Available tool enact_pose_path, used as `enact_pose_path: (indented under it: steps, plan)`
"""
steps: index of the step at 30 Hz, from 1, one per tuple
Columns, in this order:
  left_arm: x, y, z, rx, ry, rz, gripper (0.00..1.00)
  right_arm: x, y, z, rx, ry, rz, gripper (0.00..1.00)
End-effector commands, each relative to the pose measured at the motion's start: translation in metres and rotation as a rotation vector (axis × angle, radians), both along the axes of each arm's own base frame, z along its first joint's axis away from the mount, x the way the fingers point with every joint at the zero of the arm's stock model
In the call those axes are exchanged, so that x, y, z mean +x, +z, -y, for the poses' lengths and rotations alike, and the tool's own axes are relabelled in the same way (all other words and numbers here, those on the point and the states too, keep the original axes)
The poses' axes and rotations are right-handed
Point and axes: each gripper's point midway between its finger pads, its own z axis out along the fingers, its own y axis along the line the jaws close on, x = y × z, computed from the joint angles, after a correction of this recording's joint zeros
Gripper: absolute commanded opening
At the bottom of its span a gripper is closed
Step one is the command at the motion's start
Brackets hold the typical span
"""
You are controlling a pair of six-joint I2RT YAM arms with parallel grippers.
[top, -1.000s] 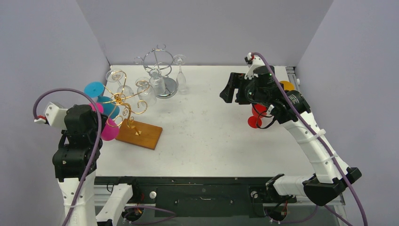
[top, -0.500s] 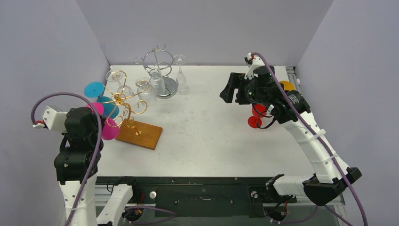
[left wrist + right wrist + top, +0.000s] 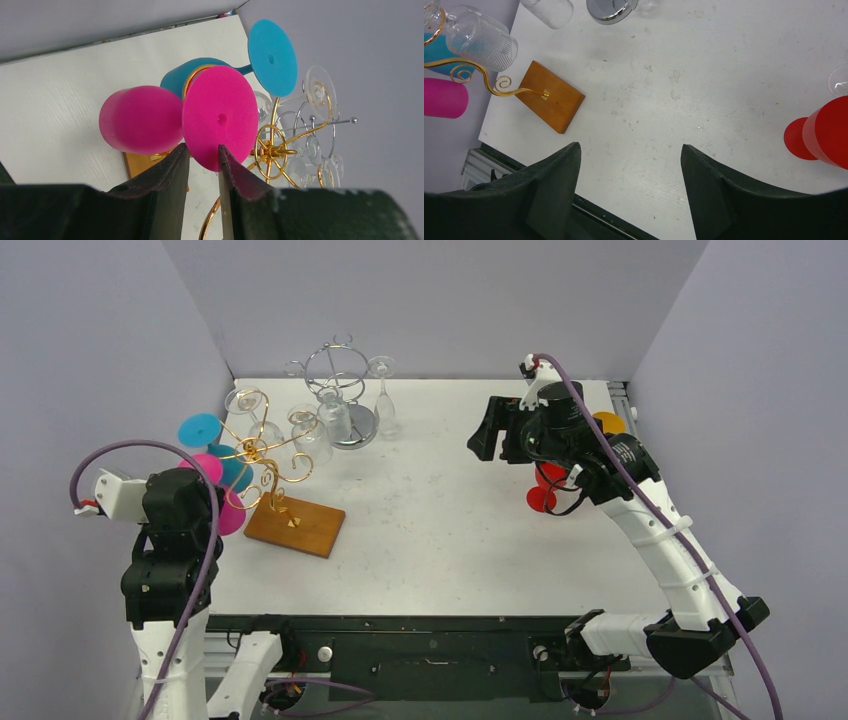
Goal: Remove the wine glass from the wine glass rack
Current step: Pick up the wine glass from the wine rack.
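two racks [image 3: 296, 527] [image 3: 352, 430], one pink glass [image 3: 142, 120], one blue glass [image 3: 271, 57] – white table [image 3: 450, 530], grey walls [image 3: 440, 300] – left gripper [image 3: 202, 150] barely parted, right gripper [image 3: 629, 147] wide, both empty.

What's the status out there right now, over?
Left gripper narrow at pink wine glass foot, grip unclear. Right gripper open, empty. Glass hangs on gold rack, blue glass close behind.

Pink glass foot [image 3: 220, 117] and blue glass [image 3: 272, 57] close before left claw [image 3: 201, 148]; bare tabletop [image 3: 674, 100] beneath right claw [image 3: 630, 147].

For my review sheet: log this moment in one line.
left jaws: narrow by hanging pink plastic wine glass, grip unclear | right jaws: wide, empty | glass on gold wire rack
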Motion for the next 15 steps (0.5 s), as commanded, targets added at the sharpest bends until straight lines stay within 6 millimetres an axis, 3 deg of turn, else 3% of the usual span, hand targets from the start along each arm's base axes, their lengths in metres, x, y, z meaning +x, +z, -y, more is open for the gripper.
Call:
enact_pose_path:
  steps: [1, 15]
  plan:
    - [0.001, 0.016, -0.003, -0.014, 0.032, 0.093, 0.23, -0.001, 0.022, 0.004, 0.022, -0.007, 0.087, 0.68]
    - [-0.003, 0.028, -0.003, -0.041, 0.047, 0.164, 0.12, 0.0, 0.021, 0.004, 0.017, -0.01, 0.086, 0.68]
